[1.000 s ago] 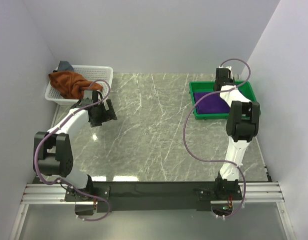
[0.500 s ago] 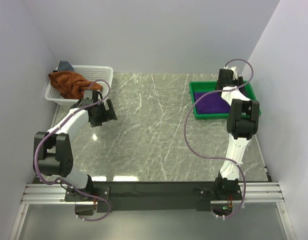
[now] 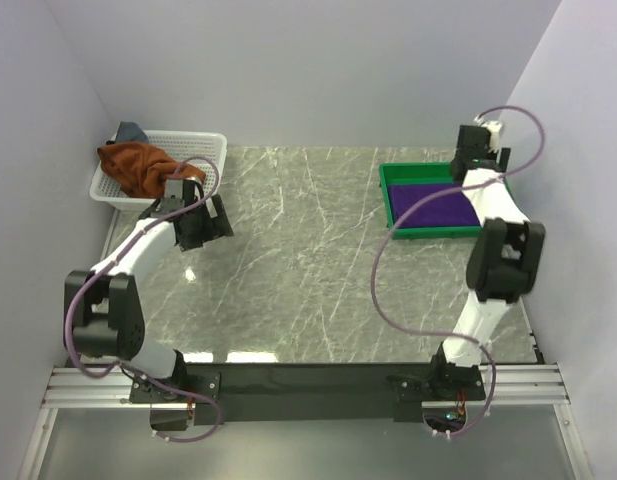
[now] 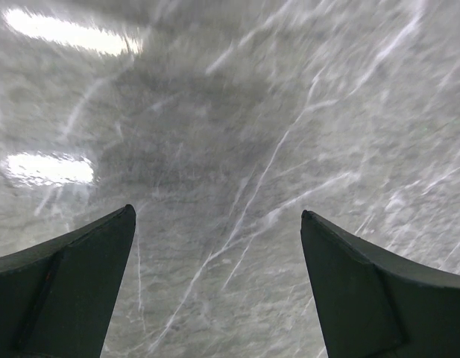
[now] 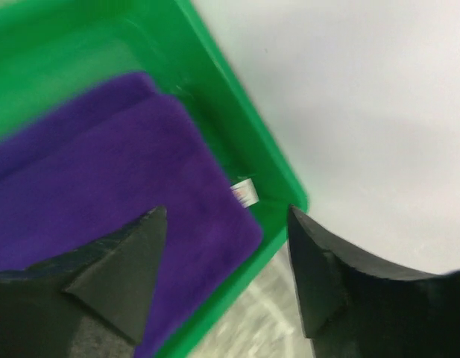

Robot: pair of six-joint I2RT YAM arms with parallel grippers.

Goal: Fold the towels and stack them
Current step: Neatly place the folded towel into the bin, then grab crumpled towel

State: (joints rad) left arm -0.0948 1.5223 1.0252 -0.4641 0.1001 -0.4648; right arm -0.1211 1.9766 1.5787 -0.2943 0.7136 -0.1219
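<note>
Grey marbled tabletop [image 3: 308,260] between plain pale walls, seen from above: a white basket [image 3: 203,150] at the far left corner holds a bunched rust towel [image 3: 138,165] with a grey towel [image 3: 131,131] peeking out behind it. A green tray [image 3: 385,200] at the far right holds a purple towel [image 3: 433,205], flat and folded. Just beside the basket's near corner hangs the left tool [image 3: 206,222]; the right tool [image 3: 478,150] sits over the tray's far right corner.

Left wrist: the left tool [image 4: 216,216] has its jaws spread wide over bare marble, nothing between them.

Right wrist: the right tool [image 5: 227,212] has its jaws apart and empty above the purple towel's corner, where a small white label [image 5: 245,192] shows by the tray wall.

Purple looks done, so the rust towel is likely next. Best to pinch one edge or corner rather than the heap, and lift high enough to clear the basket rim without dragging the grey towel along
</note>
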